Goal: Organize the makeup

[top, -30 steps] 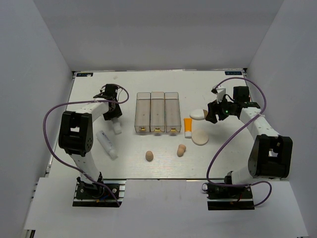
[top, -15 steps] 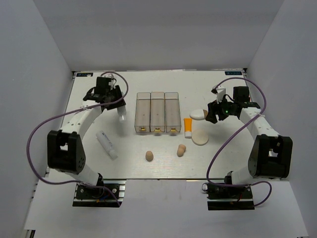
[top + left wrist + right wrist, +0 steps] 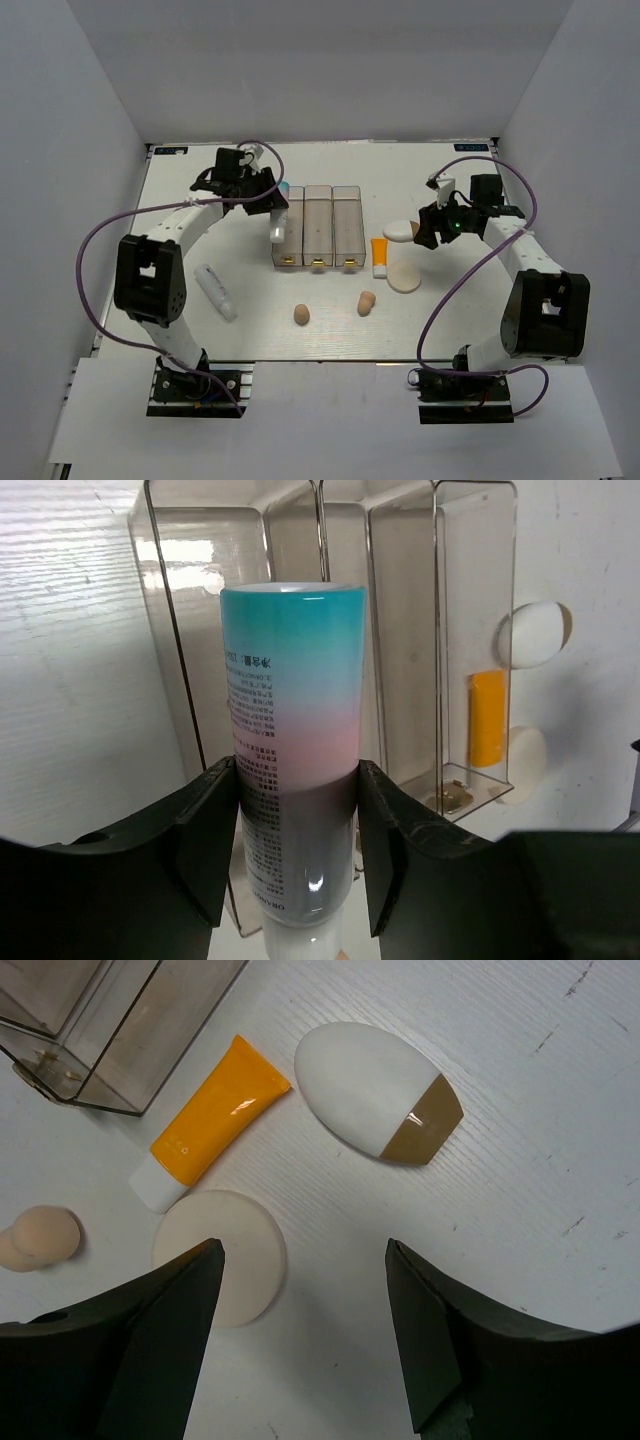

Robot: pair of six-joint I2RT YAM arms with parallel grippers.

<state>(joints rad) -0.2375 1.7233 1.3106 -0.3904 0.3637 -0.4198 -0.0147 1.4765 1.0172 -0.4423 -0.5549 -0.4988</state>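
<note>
My left gripper (image 3: 270,203) is shut on a white tube with a teal and pink end (image 3: 279,225) and holds it above the leftmost clear bin (image 3: 288,245). In the left wrist view the tube (image 3: 293,730) stands between the jaws of the left gripper (image 3: 297,825). A second white tube (image 3: 215,291) lies on the table at the left. My right gripper (image 3: 432,226) is open and empty, hovering by the white-tan oval (image 3: 399,230), the round cream puff (image 3: 405,277) and the orange tube (image 3: 380,255). In the right wrist view these are the oval (image 3: 372,1088), the puff (image 3: 222,1256) and the orange tube (image 3: 210,1125), just beyond the right gripper (image 3: 302,1252). Two beige sponges (image 3: 302,314) (image 3: 367,302) lie in front.
Three clear bins (image 3: 318,225) stand side by side mid-table; their walls show in the left wrist view (image 3: 400,630) and a corner in the right wrist view (image 3: 120,1030). White walls enclose the table.
My left gripper has lifted the tube from the table left of the bins and carried it right, over the leftmost bin. The right arm has not moved.
</note>
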